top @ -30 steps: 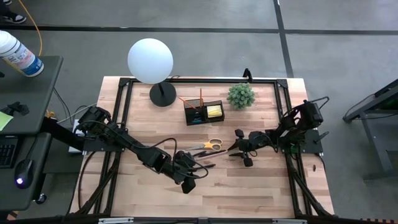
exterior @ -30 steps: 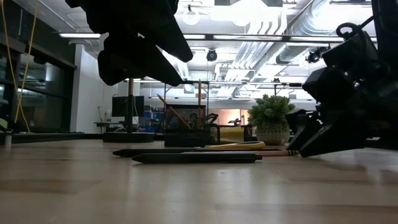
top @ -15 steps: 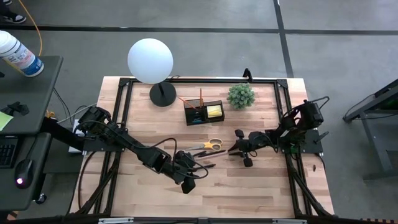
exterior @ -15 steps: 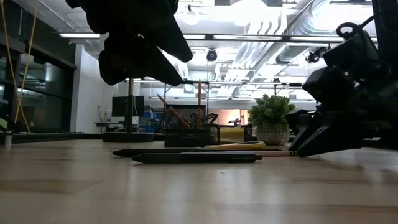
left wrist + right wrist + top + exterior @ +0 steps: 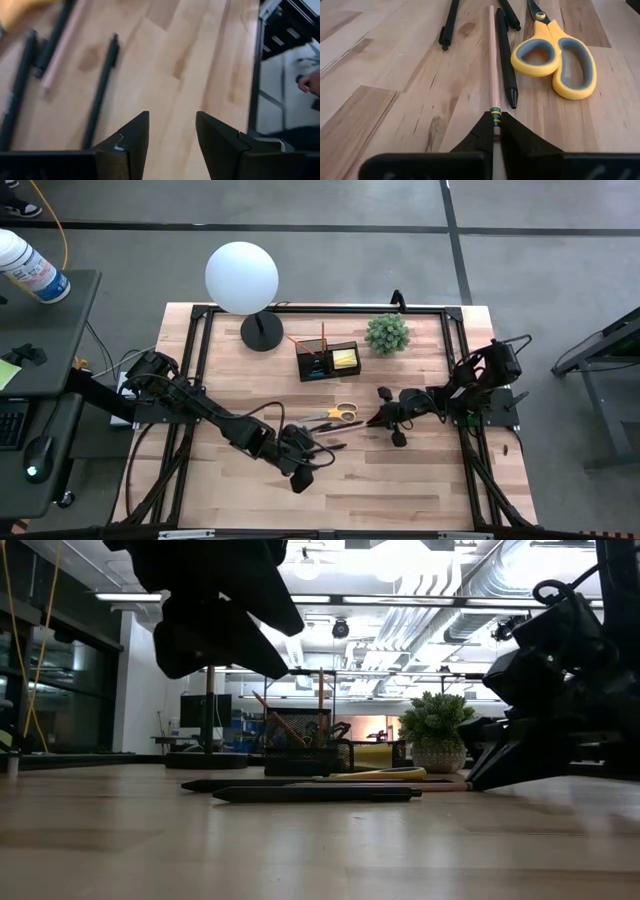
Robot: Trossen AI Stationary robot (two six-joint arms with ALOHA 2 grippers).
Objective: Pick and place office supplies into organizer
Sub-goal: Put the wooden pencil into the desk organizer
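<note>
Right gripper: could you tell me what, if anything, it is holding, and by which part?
The right gripper is shut on a pencil, pinching its eraser end just behind the green and yellow band. The pencil lies flat on the table.

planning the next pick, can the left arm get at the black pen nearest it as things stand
Probably yes: the left gripper hovers open above bare wood, and the black pen lies just beside it with nothing over it. The right gripper is busy, shut on the pencil.

The scissors (image 5: pixel 559 55) have yellow handles lined with grey, and the pencil (image 5: pixel 493 65) is pale pink with a green-and-yellow striped band. The pens (image 5: pixel 505 55) are black on the light wooden table (image 5: pixel 380 75). The organizer (image 5: pixel 326 361) is black with a yellow pad (image 5: pixel 345 358) inside, beside a green plant (image 5: pixel 387 334) and a white lamp (image 5: pixel 242 277).
</note>
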